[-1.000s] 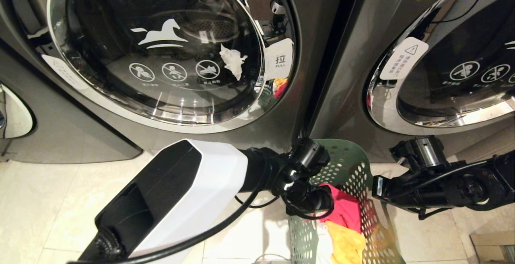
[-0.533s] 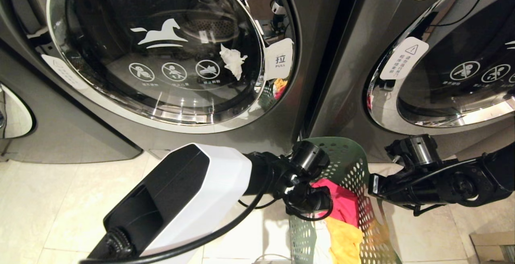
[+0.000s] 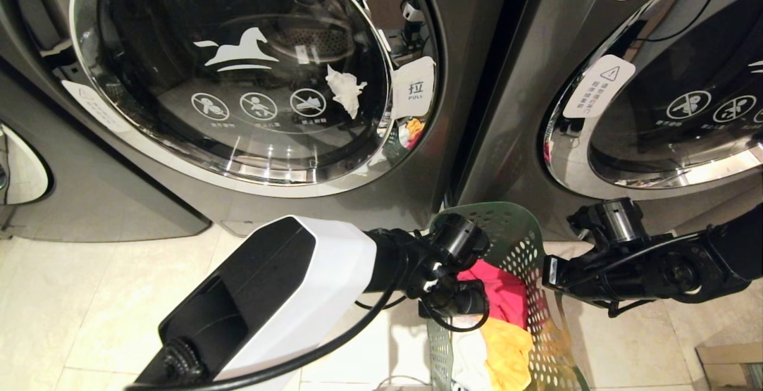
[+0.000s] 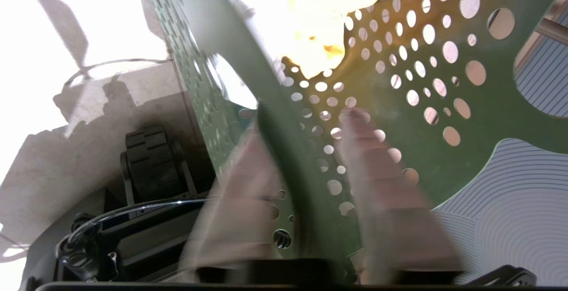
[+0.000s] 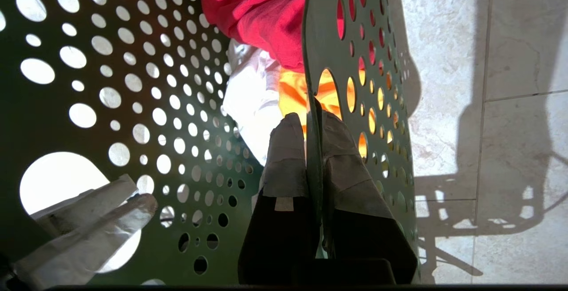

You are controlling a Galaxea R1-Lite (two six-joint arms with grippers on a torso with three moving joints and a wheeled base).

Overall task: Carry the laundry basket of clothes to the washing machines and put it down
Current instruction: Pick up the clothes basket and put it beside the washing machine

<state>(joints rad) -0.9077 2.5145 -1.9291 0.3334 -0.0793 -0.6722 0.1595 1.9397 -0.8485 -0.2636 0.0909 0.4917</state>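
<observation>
We judge the laundry basket (image 3: 524, 248) light but flexible, best held by its thin rim. Our left gripper (image 4: 306, 149) has its jaws spread astride that rim; our right gripper (image 5: 310, 127) pinches the opposite wall. Dark green, perforated, holding red, white and yellow clothes (image 3: 506, 343), it sits low before the washing machines (image 3: 250, 81).

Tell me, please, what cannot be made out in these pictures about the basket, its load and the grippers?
- Laundry basket base: head view, cut off by the bottom edge, so floor contact is unknown.
- Left gripper: left wrist view, fingers blurred; grip on the wall unclear.
- Clothes: partly hidden by the left arm.
- Right gripper: hidden behind its wrist in the head view.
</observation>
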